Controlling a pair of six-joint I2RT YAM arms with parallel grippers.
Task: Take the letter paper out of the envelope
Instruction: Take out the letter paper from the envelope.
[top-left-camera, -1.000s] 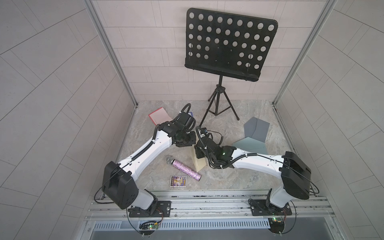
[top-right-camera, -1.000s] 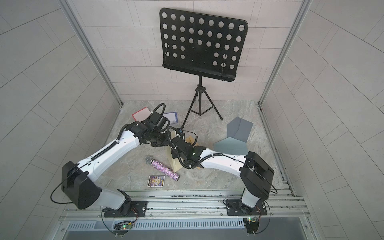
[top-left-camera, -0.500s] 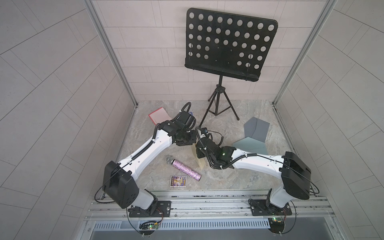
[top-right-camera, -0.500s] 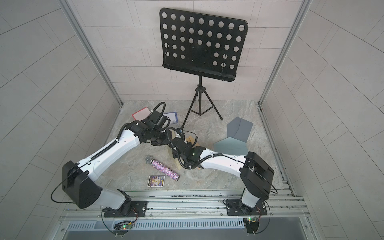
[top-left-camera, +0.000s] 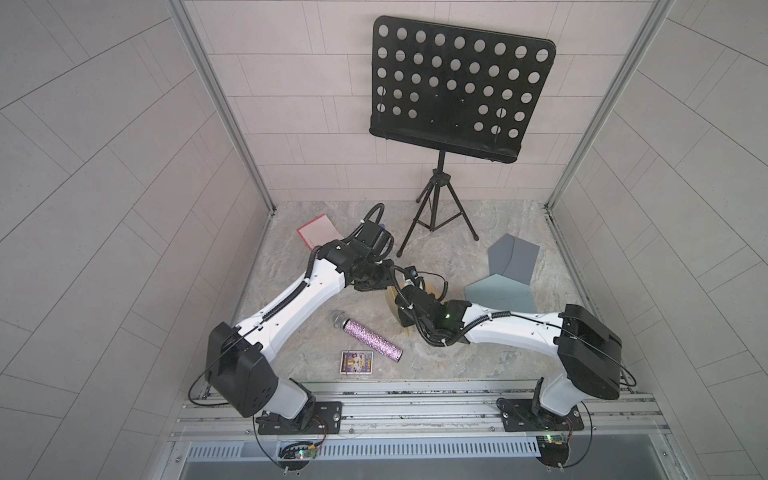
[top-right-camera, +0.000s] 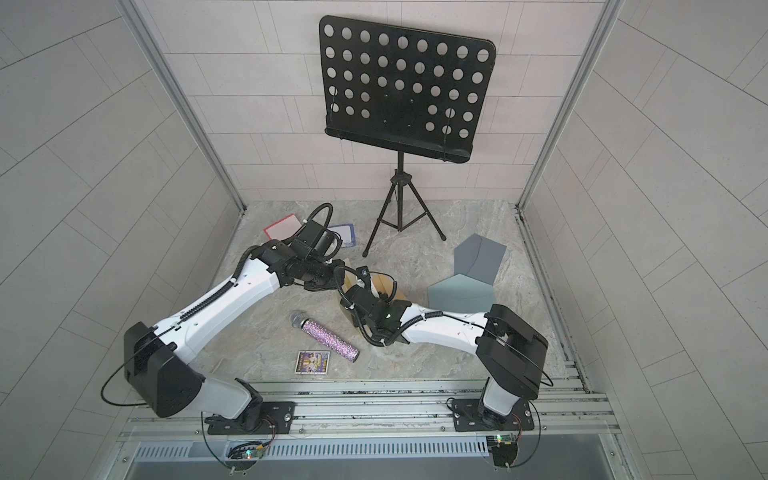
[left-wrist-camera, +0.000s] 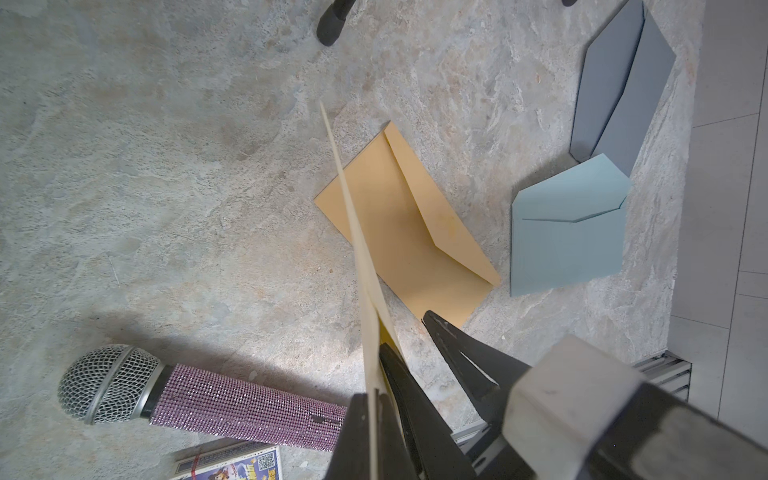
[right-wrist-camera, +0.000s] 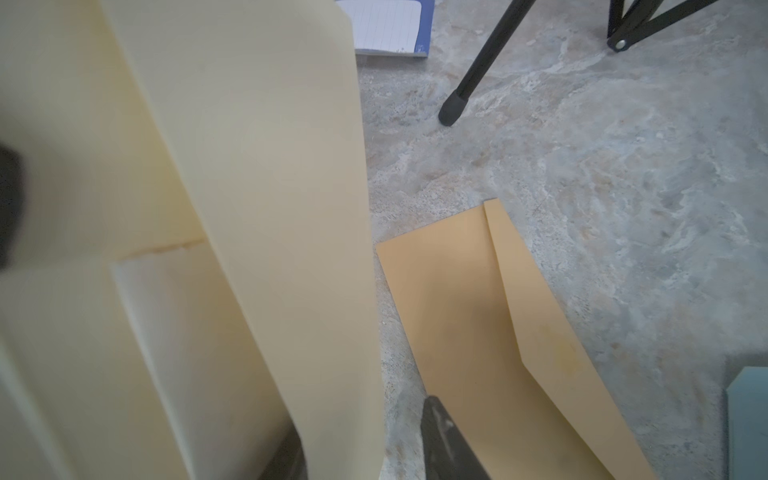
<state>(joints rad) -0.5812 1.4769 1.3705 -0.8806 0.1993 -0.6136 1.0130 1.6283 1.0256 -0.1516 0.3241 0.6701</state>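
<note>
My left gripper (left-wrist-camera: 376, 411) is shut on the cream envelope, which stands edge-on in the left wrist view. In the right wrist view the same envelope fills one side, held above the table. The tan envelope (left-wrist-camera: 407, 232) lies flat on the table with its flap closed; this envelope (right-wrist-camera: 478, 332) is apart from the cream one. My right gripper (right-wrist-camera: 361, 419) is open beside the cream envelope, one finger hidden behind it. In a top view the envelope (top-right-camera: 384, 284) peeks out under both wrists.
A glittery purple microphone (top-left-camera: 368, 336) and a small picture card (top-left-camera: 357, 362) lie toward the front. A teal envelope (top-left-camera: 498, 291) and a grey envelope (top-left-camera: 513, 257) lie to the right. The music stand (top-left-camera: 440, 199) stands at the back, near a red card (top-left-camera: 318, 230) and a blue notebook (top-right-camera: 345, 235).
My right wrist has shifted a little toward the front of the table. Less of the cream envelope shows below the right wrist than a second ago.
</note>
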